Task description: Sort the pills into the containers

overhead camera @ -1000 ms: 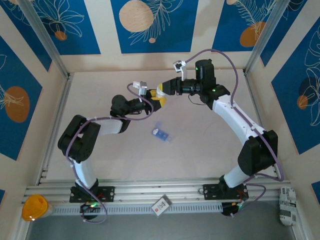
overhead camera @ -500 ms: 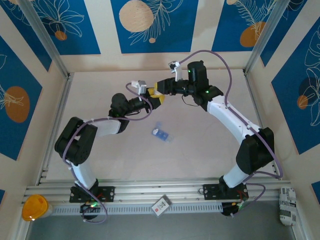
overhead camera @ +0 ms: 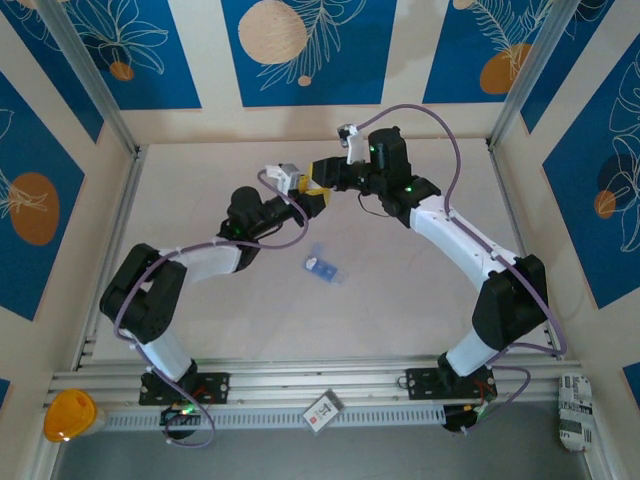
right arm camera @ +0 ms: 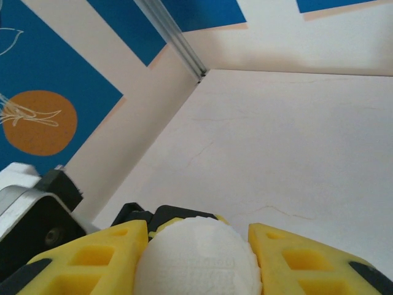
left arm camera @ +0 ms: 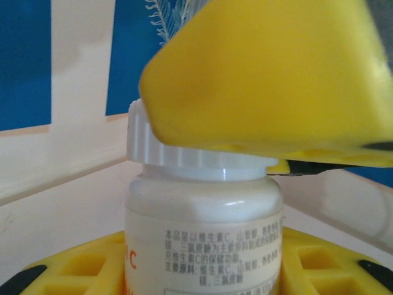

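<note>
**Two hands, one cap: the bottle gets opened before any sorting starts**

My right hand (right arm camera: 196, 261) is closed on the ribbed white cap (right arm camera: 198, 249), with a yellow pad pressed against each side of it. Directly beneath that grip, my left hand (left arm camera: 202, 273) is clamped round the body of the bottle (left arm camera: 202, 212), its fingers low on the label and the neck left free.

As I judge it, the step is to unscrew the cap. It will go best if the left hand does nothing but hold firm while the right wrist turns about the bottle's own axis. The pads should stay square on the ridges, because a skewed grip would slip or tip the bottle. Once the thread lets go, the cap should be lifted straight off, with the bottle upright so nothing spills.

Further out, the blue pill box (overhead camera: 323, 268) lies on the table (overhead camera: 420, 300), below both hands and on their near side. It is well apart from them, and nothing touches it. Whether its compartments stand open I cannot tell from here.
</note>
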